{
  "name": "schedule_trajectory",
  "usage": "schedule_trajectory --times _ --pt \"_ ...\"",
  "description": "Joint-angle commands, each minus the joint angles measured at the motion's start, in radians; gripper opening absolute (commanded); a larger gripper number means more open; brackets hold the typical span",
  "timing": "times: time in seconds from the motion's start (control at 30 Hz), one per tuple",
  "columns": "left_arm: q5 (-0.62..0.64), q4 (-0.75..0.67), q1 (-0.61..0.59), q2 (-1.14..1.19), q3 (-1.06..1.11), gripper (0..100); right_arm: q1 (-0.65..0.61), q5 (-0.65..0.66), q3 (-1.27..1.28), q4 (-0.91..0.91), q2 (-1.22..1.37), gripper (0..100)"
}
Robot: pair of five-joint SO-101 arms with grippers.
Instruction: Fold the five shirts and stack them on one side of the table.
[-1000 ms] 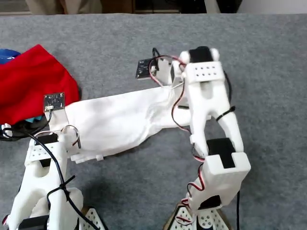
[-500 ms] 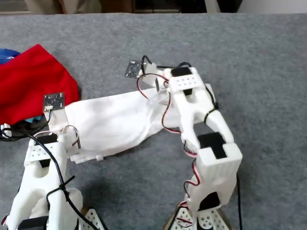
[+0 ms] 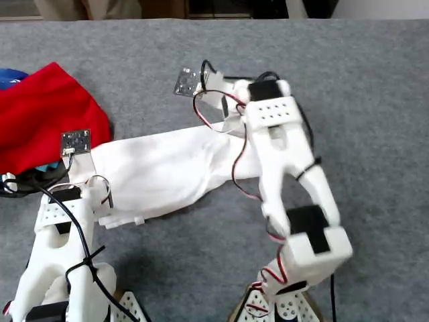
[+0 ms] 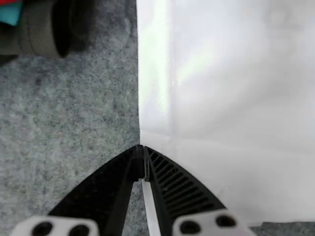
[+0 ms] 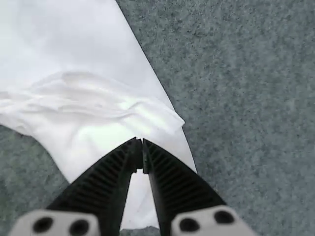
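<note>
Far left, the red shirt [image 3: 47,114] lies bunched on the table [image 3: 375,87], just beside the end of the white shirt [image 3: 161,171] you're working. Your left gripper [image 4: 142,147] is clamped tight on that shirt's corner, with a thin strip of cloth showing between the closed jaws. It's a slim bite, so a hard tug could slide it free. Across the middle the white shirt lies stretched out flat, with wrinkles gathered towards its right end. Over there your right gripper [image 5: 139,142] is closed but empty, moving above a rumpled fold near the edge. Pinch just the top layer there and you may drag one layer only, leaving the fold crooked. Swing too far left and you'll sweep into the red shirt.
</note>
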Motion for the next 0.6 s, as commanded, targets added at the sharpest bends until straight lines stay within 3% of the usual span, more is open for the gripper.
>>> schedule_trajectory --times 0.0,0.2,0.3,0.43,0.57 --pt "0.002 -0.006 -0.011 -0.021 0.002 2 -0.016 -0.011 -0.025 0.035 -0.070 0.2" --pt "0.002 -0.005 -0.011 -0.021 0.002 2 -0.012 -0.028 0.067 -0.161 0.105 0.2" --pt "0.002 -0.005 -0.005 -0.019 0.002 2 -0.015 -0.147 0.044 -0.249 0.251 0.2" --pt "0.002 -0.005 -0.005 -0.018 0.002 2 -0.027 -0.247 -0.065 -0.244 0.410 0.2" --pt "0.002 -0.005 -0.005 -0.018 0.002 2 -0.030 -0.296 -0.252 -0.071 0.417 0.2"
